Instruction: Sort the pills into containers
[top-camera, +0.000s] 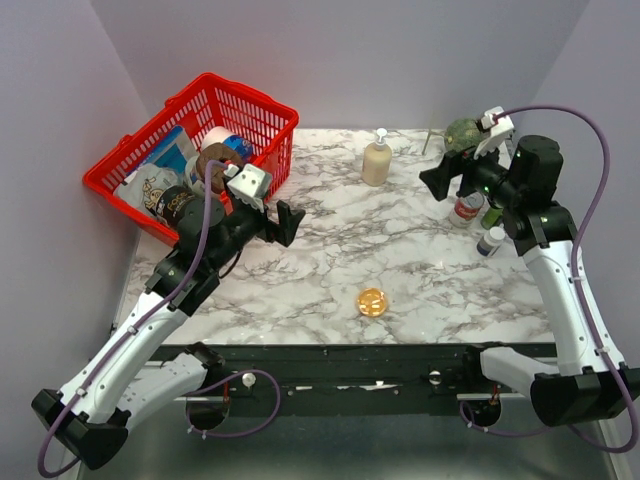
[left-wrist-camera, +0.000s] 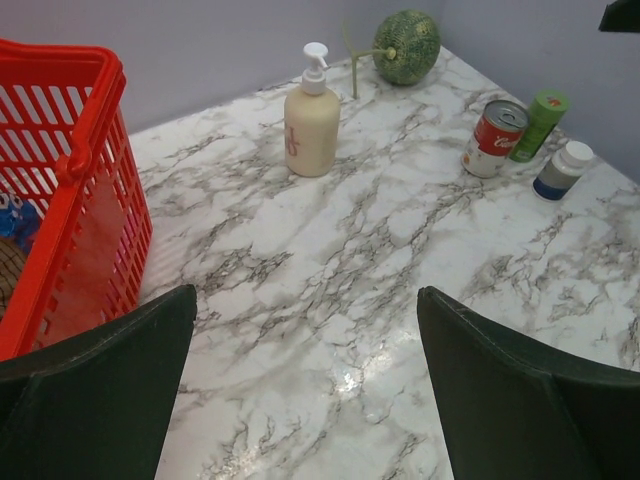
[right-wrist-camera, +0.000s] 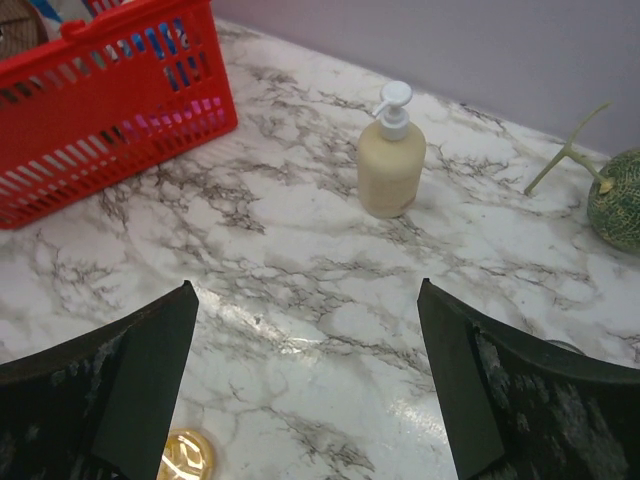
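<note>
The pills (top-camera: 371, 301) show as a small round orange-amber patch near the table's front middle, seemingly inside a shallow clear dish whose rim I cannot separate from them. In the right wrist view the pills (right-wrist-camera: 187, 455) lie just inside the left finger. The white pill bottle (top-camera: 491, 241) with a dark label band stands upright at the right, and the left wrist view shows this bottle (left-wrist-camera: 563, 169) too. My left gripper (top-camera: 290, 222) (left-wrist-camera: 307, 300) hangs open over bare marble beside the basket. My right gripper (top-camera: 437, 182) (right-wrist-camera: 306, 290) is open and empty, above the table's back right.
A red basket (top-camera: 200, 150) (left-wrist-camera: 70, 180) (right-wrist-camera: 110, 100) of groceries stands at the back left. A beige pump bottle (top-camera: 377, 160) (left-wrist-camera: 312, 118) (right-wrist-camera: 391, 155) stands at the back middle. At the right are a green melon (top-camera: 461, 134) (left-wrist-camera: 406, 46), a red-labelled can (top-camera: 466, 208) (left-wrist-camera: 494, 138) and a green can (left-wrist-camera: 541, 124).
</note>
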